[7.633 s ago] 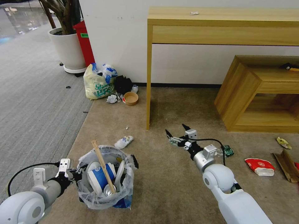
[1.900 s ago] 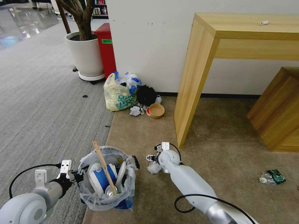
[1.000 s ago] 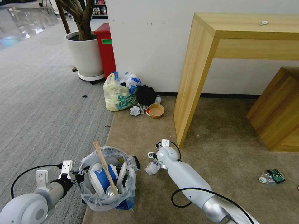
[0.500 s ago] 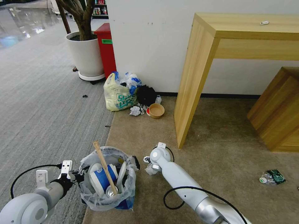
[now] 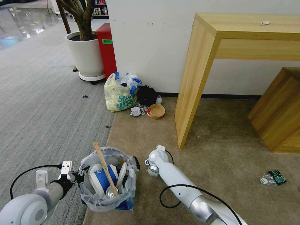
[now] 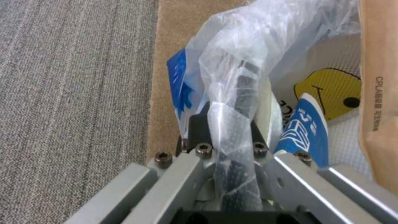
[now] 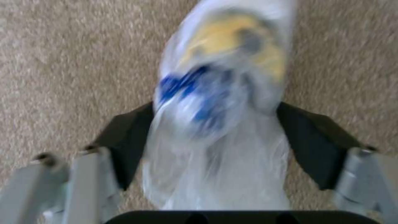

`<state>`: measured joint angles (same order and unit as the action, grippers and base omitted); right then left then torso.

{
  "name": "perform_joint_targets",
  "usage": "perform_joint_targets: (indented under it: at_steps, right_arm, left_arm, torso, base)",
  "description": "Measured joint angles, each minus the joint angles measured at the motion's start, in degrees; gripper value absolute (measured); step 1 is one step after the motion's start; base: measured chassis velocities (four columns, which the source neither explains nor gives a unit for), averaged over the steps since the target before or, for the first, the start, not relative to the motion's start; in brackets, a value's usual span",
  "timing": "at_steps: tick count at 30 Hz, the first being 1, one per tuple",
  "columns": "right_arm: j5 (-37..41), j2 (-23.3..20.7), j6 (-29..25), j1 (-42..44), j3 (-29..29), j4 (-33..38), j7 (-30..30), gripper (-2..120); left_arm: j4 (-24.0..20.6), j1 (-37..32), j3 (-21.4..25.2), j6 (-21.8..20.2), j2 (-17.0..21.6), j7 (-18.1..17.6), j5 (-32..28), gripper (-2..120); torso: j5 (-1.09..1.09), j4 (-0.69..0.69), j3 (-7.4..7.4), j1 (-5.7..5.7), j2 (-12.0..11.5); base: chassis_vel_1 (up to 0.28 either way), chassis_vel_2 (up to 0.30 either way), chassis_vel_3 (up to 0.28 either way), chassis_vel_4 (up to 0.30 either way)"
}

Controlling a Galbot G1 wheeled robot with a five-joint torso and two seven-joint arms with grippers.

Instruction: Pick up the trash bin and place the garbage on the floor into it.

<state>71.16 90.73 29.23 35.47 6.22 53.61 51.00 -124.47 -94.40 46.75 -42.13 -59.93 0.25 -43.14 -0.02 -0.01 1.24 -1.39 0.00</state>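
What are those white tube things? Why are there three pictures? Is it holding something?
Those white tubes are a robot's two arms. The wide picture comes from a camera on its head; the two close-ups come from cameras on its wrists. The left end effector grips the rim of the trash bin, which has a blue cup and a wooden stick inside. The right end effector, beside the bin, is closing on a crumpled plastic wrapper. More litter lies on the beige carpet, like a green packet.
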Motion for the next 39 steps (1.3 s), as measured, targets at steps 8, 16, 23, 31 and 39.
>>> perform_joint_targets:
  at_steps: [8,16,23,31,39]
  right_arm:
    - [-3.82,-0.58,-0.8,0.63,0.42,0.32,-1.67,43]
    - [-9.12,-1.89,-1.38,1.65,0.94,1.74,-4.33,15]
    - [-22.55,-5.46,-5.06,3.26,1.3,4.89,-14.79,0]
    - [-31.08,-11.64,-7.33,4.22,-0.92,18.78,-31.32,0]
    - [-26.98,-15.68,-8.23,3.48,-3.94,30.65,-42.25,0]
  left_arm:
    - [0.3,0.2,-0.22,0.0,-0.1,-0.02,0.01,0]
    - [0.37,0.38,-0.1,0.0,-0.06,-0.01,-0.03,0]
    - [0.44,0.95,-0.05,0.0,0.09,-0.02,-0.3,0]
    - [1.08,2.5,-0.46,0.0,1.16,-0.31,-1.18,0]
    - [2.26,4.08,-1.77,0.0,2.9,-1.77,-2.47,0]
  torso:
    - [0.0,0.0,0.0,0.0,0.0]
    - [0.0,0.0,0.0,0.0,0.0]
    - [0.0,-0.01,0.0,0.0,0.0]
    - [0.0,0.0,0.0,0.0,0.0]
    - [0.0,0.0,0.0,0.0,0.0]
  base:
    - [0.0,0.0,0.0,0.0]
    - [0.0,0.0,0.0,0.0]
    - [0.0,0.0,0.0,0.0]
    - [0.0,0.0,0.0,0.0]
    - [0.0,0.0,0.0,0.0]
